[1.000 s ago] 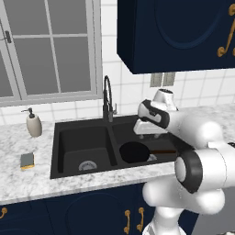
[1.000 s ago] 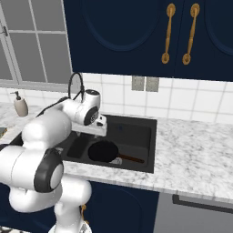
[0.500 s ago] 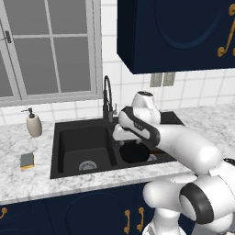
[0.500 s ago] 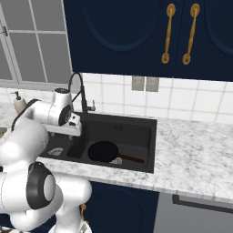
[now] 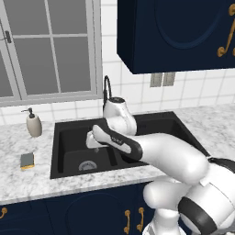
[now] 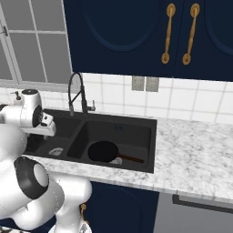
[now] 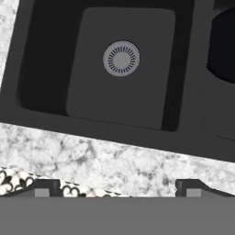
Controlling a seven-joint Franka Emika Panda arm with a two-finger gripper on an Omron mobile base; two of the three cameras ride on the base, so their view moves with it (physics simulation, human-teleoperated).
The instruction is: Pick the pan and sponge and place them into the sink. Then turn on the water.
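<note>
Sponge (image 5: 27, 160) far left on table (image 5: 27, 179): light, squashy; pinch short sides. End effector (image 7: 118, 184) spread, empty, over sink (image 7: 46, 69).

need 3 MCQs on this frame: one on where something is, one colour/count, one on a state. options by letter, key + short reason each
1. Where is the pan?
A. on the counter by the window
B. in the sink's right basin
C. held by the gripper

2. How many layers of colour does the sponge show?
A. one, all black
B. two, grey-blue over yellow
C. three, red, white, green

3. What is the state of the gripper?
A. open, holding nothing
B. shut on the sponge
C. shut on the pan handle

Key: 1 B, the right base view shows it lying on the right basin's floor. 2 B, the left base view shows the two layers. 3 A, the hand view shows the fingertips wide apart, with nothing between them.
</note>
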